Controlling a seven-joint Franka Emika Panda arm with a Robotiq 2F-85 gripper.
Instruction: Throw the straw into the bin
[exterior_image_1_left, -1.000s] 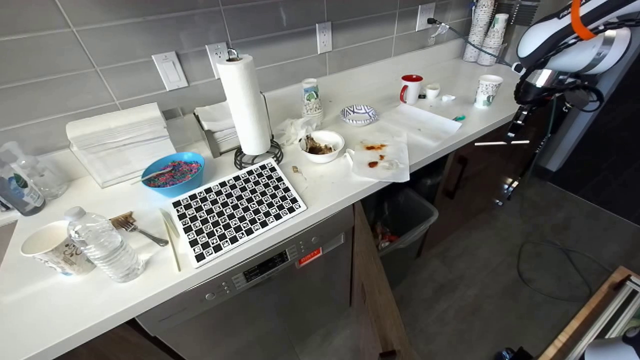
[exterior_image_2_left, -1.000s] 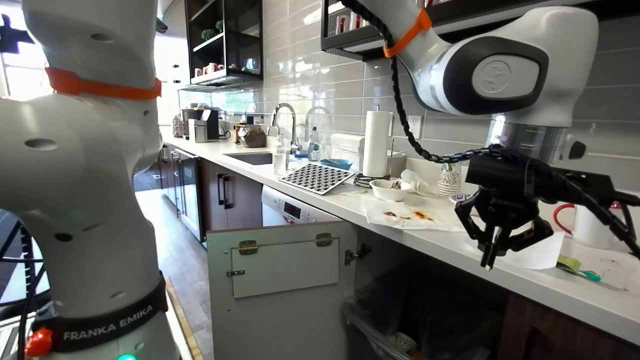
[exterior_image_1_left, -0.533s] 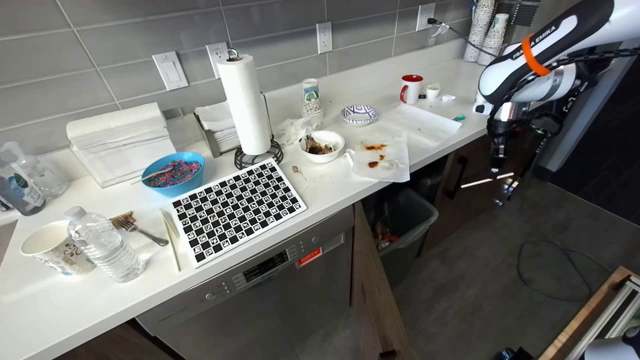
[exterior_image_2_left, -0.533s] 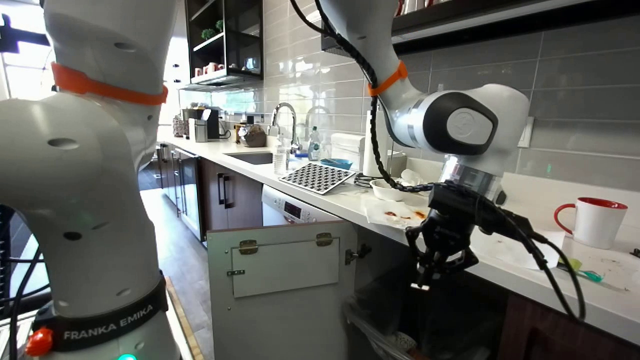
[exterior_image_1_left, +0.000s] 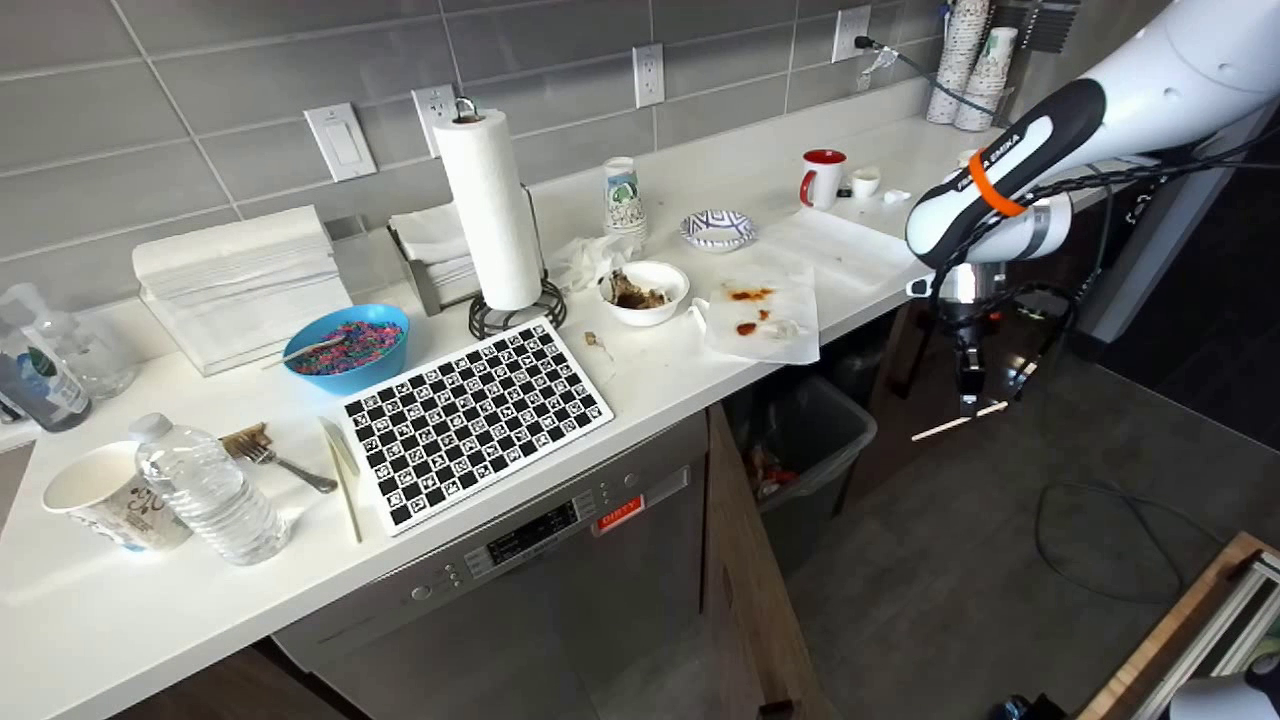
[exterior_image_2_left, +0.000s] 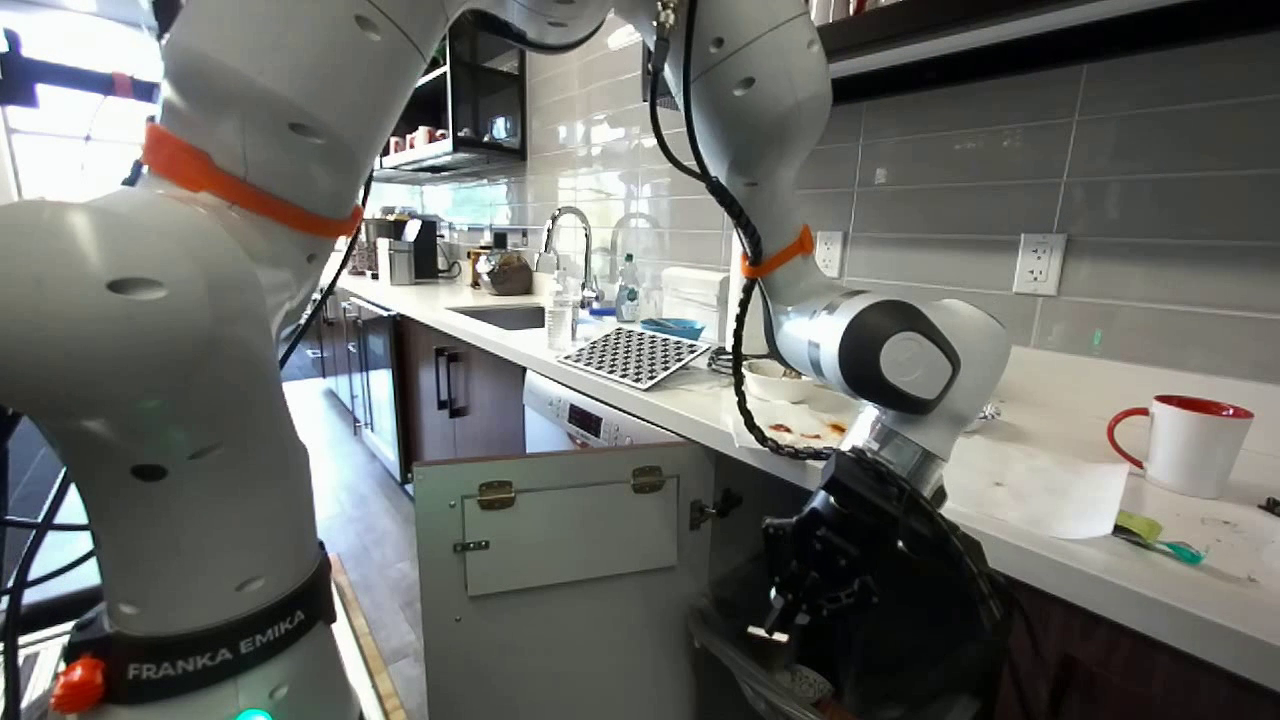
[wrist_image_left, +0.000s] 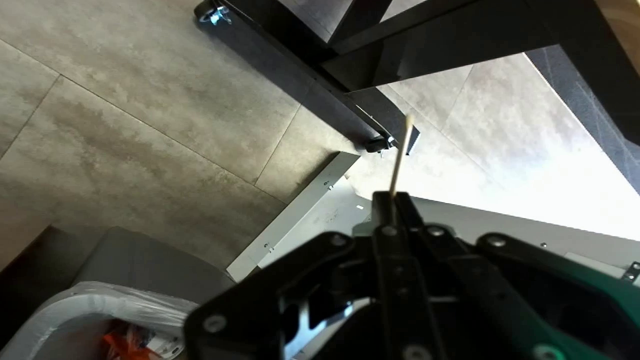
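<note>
Blue bowl (exterior_image_1_left: 370, 377) near checkered board (exterior_image_1_left: 478, 425)

I'm in a kitchen: left of centre in an exterior view, an arched faucet (exterior_image_2_left: 588, 250) rises beside a sink (exterior_image_2_left: 505, 318) let into the surface (exterior_image_2_left: 700, 398). In an exterior view, a dishwasher (exterior_image_1_left: 530, 600) with a red DIRTY label (exterior_image_1_left: 619, 514) sits low, a paper towel roll (exterior_image_1_left: 490, 210) stands upper left of centre, stacked paper cups (exterior_image_1_left: 956, 62) upper right. Home or office, I can't tell.
</note>
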